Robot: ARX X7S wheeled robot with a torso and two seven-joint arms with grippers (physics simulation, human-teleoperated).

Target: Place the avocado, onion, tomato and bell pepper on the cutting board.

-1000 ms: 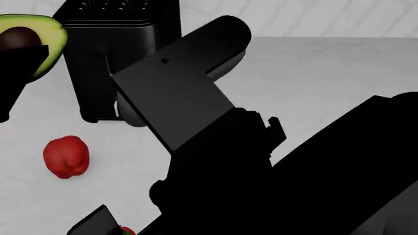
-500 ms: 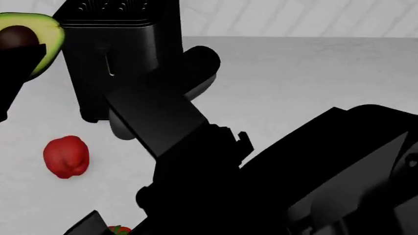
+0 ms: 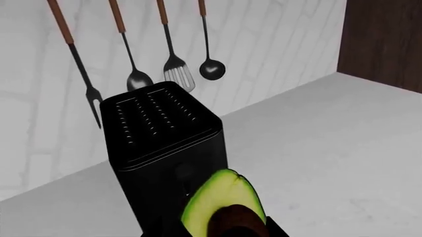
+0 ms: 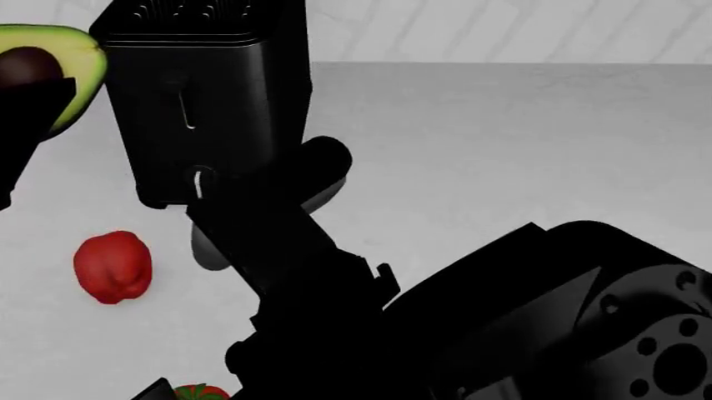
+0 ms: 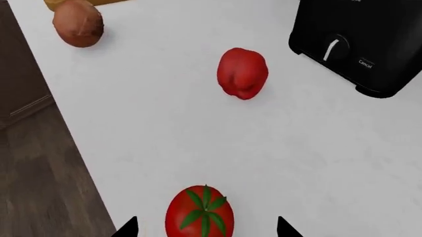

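The left claw (image 4: 28,108) grips the avocado (image 4: 62,62) aloft beside the black toaster (image 4: 206,92), while the right claw (image 5: 205,228) hangs spread around the tomato (image 5: 199,211) on the white table (image 5: 171,128), near the bell pepper (image 5: 242,72).

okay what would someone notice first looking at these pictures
Probably the halved avocado, held up off the counter by the left gripper beside the black toaster. Next, the glossy tomato sitting on the white counter between the right gripper's open fingertips, with the lumpy red bell pepper lying farther along toward the toaster.
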